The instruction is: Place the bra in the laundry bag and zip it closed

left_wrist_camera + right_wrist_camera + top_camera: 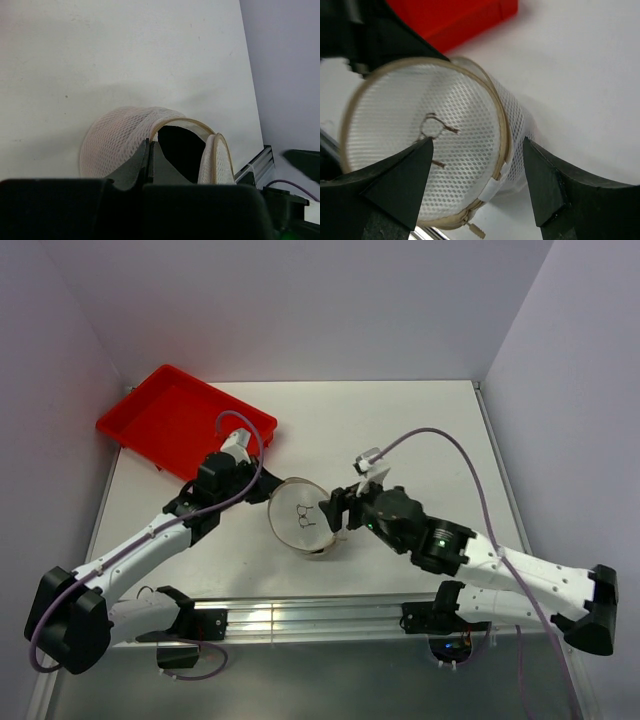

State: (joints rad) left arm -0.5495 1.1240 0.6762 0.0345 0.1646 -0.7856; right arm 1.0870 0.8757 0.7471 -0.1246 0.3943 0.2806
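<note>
A small round drum-shaped laundry bag of translucent white mesh (pixel 300 518) stands on edge mid-way across the white table (pixel 430 410). It is hemmed in by the left gripper (pixel 266 492), pinched onto its far-left rim, and by the right gripper (pixel 337 512), whose jaws gape just beside its right face. The left arm (pixel 150 535) and right arm (pixel 500 565) bar the near approaches, and a shallow red plastic tray (pixel 175 420) fills the far left corner, close behind the left gripper. Bare tabletop lies open beyond the bag, across the far centre and the right side up to the pale walls (pixel 570 340).
</note>
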